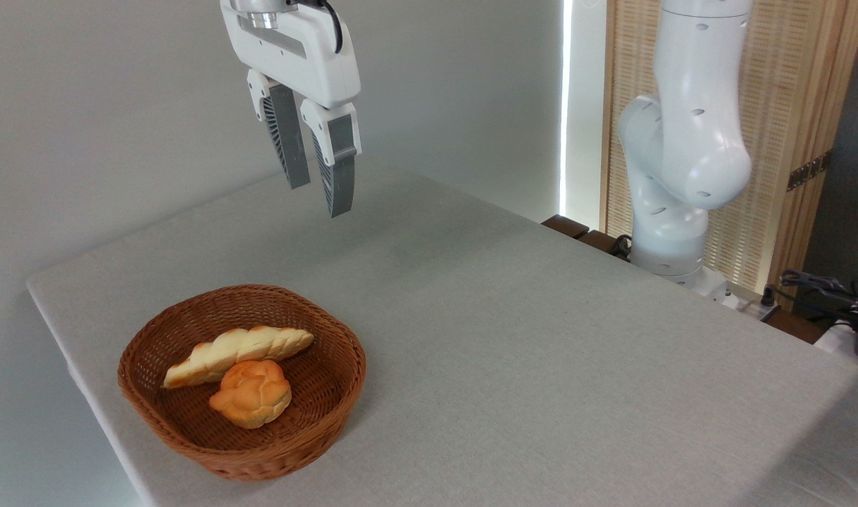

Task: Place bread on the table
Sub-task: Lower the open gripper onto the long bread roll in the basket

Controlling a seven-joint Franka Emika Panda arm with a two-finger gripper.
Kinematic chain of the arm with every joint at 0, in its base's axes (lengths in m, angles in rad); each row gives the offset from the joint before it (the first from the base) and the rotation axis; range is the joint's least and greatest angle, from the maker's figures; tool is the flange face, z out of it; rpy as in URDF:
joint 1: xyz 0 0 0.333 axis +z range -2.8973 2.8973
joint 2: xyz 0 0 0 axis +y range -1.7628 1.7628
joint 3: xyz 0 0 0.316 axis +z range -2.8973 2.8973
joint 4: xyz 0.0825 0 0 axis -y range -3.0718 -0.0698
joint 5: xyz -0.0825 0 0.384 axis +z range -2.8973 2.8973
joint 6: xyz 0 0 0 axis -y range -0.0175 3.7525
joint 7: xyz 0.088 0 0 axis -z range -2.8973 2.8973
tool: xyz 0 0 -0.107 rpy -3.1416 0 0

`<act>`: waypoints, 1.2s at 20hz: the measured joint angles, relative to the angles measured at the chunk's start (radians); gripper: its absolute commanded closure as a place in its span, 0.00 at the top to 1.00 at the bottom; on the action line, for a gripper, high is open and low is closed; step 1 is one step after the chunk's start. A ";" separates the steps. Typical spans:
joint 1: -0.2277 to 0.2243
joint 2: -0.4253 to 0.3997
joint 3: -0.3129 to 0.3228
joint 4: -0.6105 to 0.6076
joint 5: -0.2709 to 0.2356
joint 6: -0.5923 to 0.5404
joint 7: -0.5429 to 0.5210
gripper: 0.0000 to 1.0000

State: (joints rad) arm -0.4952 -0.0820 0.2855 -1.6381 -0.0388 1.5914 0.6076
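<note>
The bread (239, 353), a long pale golden braided loaf, lies inside a round brown wicker basket (189, 429) at the near left of the table (513, 366). A small round orange knotted bun (251, 394) rests against its front side. My gripper (320, 198) hangs high above the table, well above and behind the basket, to its right. The two grey fingers (337, 176) stand wide apart with nothing between them.
The arm's white base (672, 232) stands at the table's far right edge. Cables and a dark device (837, 296) lie beyond the right edge. A wooden slatted panel (767, 183) rises behind the base. Bare grey-beige cloth stretches right of the basket.
</note>
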 measured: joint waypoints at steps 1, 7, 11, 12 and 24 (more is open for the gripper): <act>0.000 0.000 0.000 0.000 0.000 0.000 0.000 1.00; 0.000 0.000 0.000 0.000 0.000 0.000 0.000 1.00; 0.000 0.000 0.000 0.000 0.000 0.000 0.000 1.00; 0.000 0.001 0.000 0.000 0.001 0.000 0.000 1.00; 0.001 0.138 0.003 -0.104 0.002 0.375 0.000 1.00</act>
State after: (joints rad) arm -0.4944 0.0557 0.2888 -1.7421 -0.0372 1.9660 0.6076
